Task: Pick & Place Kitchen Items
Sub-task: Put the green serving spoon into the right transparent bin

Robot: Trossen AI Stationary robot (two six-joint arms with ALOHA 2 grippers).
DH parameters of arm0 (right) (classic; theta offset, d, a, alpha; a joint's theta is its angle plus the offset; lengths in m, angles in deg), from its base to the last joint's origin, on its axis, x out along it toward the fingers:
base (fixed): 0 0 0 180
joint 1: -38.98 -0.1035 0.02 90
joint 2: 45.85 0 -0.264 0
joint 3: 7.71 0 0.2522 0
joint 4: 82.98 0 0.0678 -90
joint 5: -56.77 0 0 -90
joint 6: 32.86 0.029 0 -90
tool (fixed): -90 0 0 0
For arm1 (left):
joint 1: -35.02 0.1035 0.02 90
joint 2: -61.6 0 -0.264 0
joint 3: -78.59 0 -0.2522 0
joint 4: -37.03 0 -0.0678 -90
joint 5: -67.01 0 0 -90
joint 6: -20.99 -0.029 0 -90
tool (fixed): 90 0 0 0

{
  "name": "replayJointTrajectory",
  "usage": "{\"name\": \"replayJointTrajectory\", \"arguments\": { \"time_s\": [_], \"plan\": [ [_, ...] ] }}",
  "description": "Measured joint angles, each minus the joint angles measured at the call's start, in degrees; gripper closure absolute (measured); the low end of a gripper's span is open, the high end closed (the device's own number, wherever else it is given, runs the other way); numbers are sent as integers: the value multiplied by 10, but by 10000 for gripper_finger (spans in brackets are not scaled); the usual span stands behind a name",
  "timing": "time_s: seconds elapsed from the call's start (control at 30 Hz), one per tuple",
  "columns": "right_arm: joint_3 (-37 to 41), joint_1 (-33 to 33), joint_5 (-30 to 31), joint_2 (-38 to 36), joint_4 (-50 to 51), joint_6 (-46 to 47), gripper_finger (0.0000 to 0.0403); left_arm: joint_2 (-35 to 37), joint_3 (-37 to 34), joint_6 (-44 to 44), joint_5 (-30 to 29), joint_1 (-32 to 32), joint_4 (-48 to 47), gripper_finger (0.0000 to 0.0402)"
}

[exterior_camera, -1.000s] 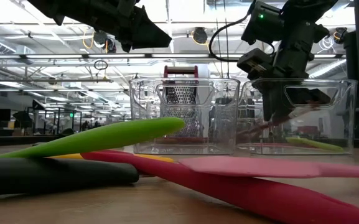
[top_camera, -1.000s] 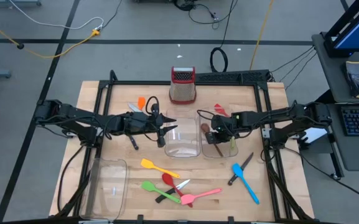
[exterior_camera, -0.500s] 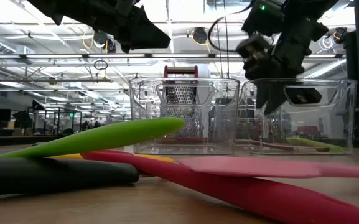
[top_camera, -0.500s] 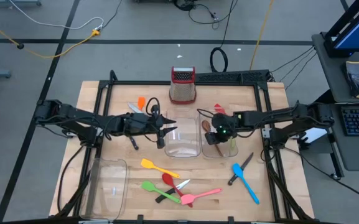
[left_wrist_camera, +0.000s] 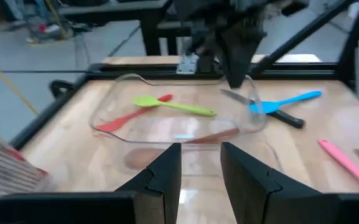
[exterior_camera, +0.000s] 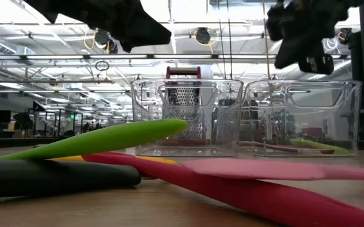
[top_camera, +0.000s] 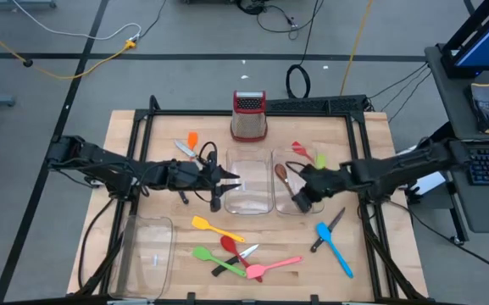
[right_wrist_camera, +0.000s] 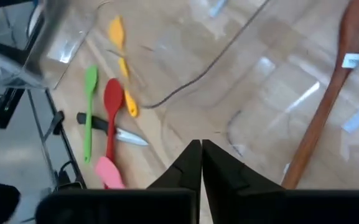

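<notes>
Utensils are the cargo here, and all of them look light, stiff and somewhat slick. The long blue plastic spatula (top_camera: 335, 248) lies on the right of the table, touching a black-handled steel knife (top_camera: 327, 229). In front of the trays lies a loose pile: a yellow spatula (top_camera: 213, 227), a green spoon (top_camera: 217, 258), a red spoon (top_camera: 230, 246), a pink spatula (top_camera: 273, 267) and a second black-handled knife (top_camera: 234, 259), crossing one another. I judge the plastic pieces best taken across the narrow handle near mid-length, where they balance; the knives want a hold on the black handle, clear of the blade. Pieces at the bottom of the pile may drag their neighbours. A brown wooden spoon (right_wrist_camera: 328, 93) and a light green spatula (left_wrist_camera: 174, 104) already lie in the right clear plastic rectangular tray (top_camera: 300, 206).

The left gripper (top_camera: 225, 180) hangs at the edge of the middle clear tray (top_camera: 248, 182), its fingers (left_wrist_camera: 160, 177) parted and empty. The right gripper (top_camera: 299, 200) hovers over the right tray with its fingers (right_wrist_camera: 188, 163) pressed together on nothing.

The pale wooden table top (top_camera: 142, 140) is flat and smooth, so thin handles lie flush and leave little to get under. Around it is a grey concrete floor (top_camera: 58, 93) with cables, and an open hall behind.
</notes>
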Motion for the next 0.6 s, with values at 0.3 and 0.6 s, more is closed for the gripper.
{"name": "replayJointTrajectory", "arguments": {
  "time_s": [0.3, 0.6],
  "plan": [
    [0, -116, 117, -24, 5, -89, 402, 91, -79, 60, -4, -16, 3, 284],
    [0, -192, 268, -33, 4, -219, 402, 172, -127, 178, -15, -89, -45, 284]
  ]
}}
